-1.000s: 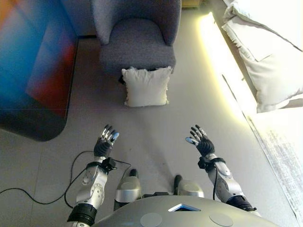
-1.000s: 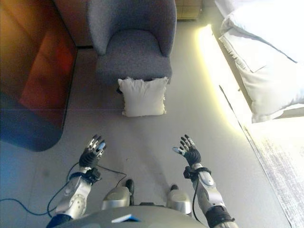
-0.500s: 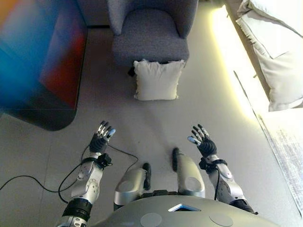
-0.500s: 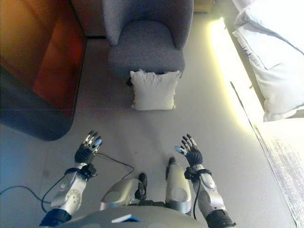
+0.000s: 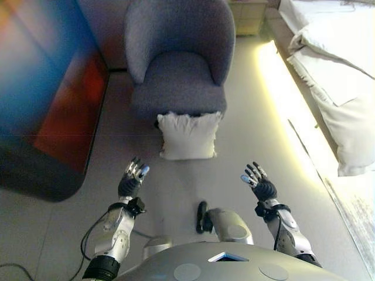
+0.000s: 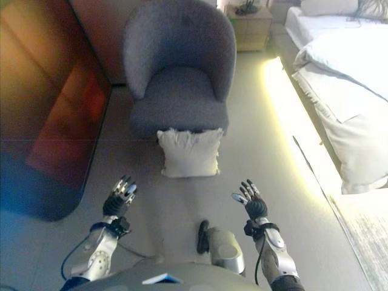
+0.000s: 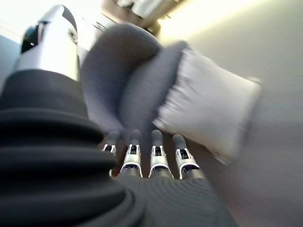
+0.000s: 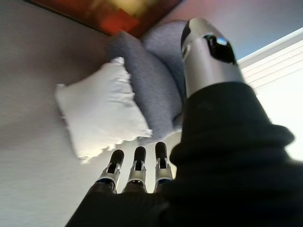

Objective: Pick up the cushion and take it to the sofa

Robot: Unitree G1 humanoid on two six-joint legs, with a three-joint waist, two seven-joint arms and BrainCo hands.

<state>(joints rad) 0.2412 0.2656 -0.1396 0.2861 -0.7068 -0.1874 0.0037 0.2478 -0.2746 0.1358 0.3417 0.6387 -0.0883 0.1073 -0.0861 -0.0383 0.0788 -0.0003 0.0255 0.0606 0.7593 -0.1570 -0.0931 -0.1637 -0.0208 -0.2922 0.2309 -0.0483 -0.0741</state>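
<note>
The cushion [image 5: 188, 136], white with a frayed edge, stands on the floor [image 5: 234, 152], leaning against the near front of a grey armchair [image 5: 177, 64], and neither hand touches it. The left hand [image 5: 132, 181] is raised over the floor to the near left of the cushion, well short of it, its fingers [image 7: 156, 156] straight and side by side with the thumb held apart; it holds nothing. The right hand [image 5: 261, 184] is raised to the near right of the cushion, about level with the left one, its fingers [image 8: 136, 168] likewise straight and spread a little, thumb apart, empty. The two hands are well apart from each other, palms turned roughly inward, with the cushion farther off and between their lines. In each wrist view the cushion shows past the fingertips with bare floor between, and the armchair seat just behind it. To the left of the armchair stands a dark glossy panel [image 5: 50, 93] with red and blue reflections. Along the right side a bed [image 5: 337, 70] with white bedding runs away from the robot, with a strip of warm light [image 5: 281, 99] glowing on the floor beside it. A small wooden nightstand [image 6: 250, 25] stands at the far end, right of the armchair.
</note>
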